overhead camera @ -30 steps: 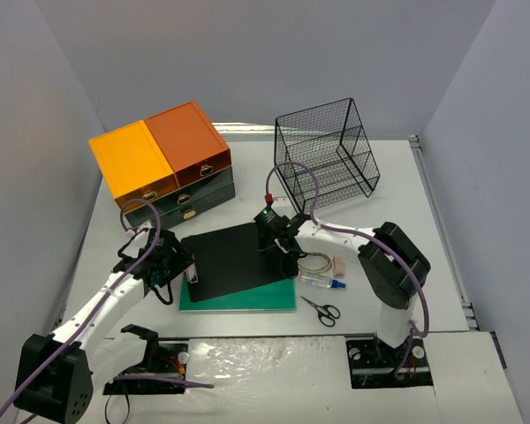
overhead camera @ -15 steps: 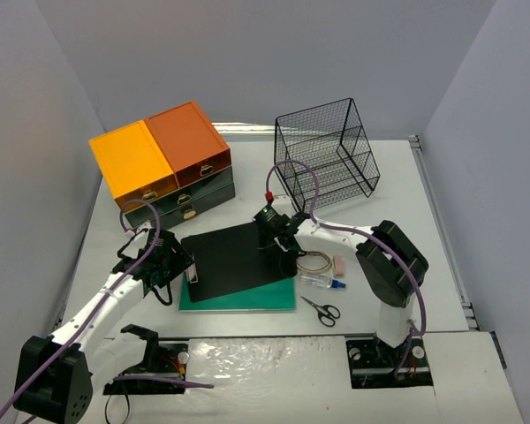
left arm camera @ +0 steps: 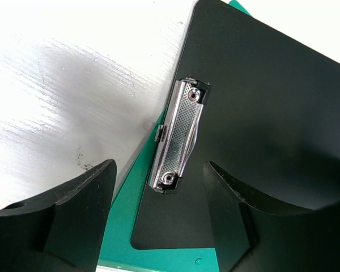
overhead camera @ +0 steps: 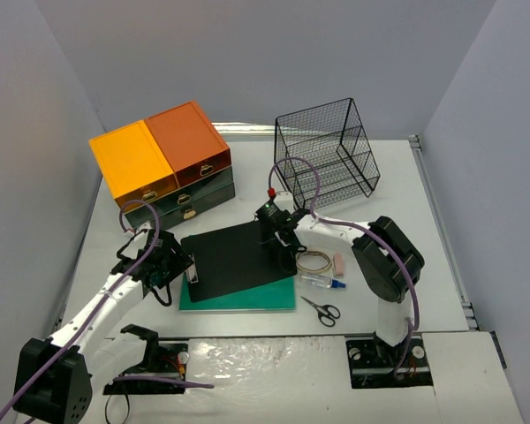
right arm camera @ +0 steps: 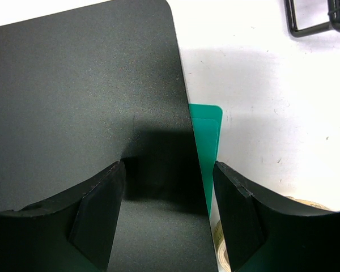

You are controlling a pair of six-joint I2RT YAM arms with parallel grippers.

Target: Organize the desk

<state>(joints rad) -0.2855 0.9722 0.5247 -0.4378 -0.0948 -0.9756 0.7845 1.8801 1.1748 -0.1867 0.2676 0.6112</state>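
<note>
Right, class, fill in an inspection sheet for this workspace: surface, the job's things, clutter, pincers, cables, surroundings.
Surface: white desk, glossy patch at the near edge.
Job's things: black clipboard askew on a green board; drawer unit and wire basket at the back.
Clutter: scissors, small bottle, pale ring, pink eraser, right of the board.
Pincers: left pincer open above the clipboard's metal clip; right pincer open above its opposite edge.
Cables: purple cables loop off both arms.
Surroundings: grey walls on three sides.
</note>
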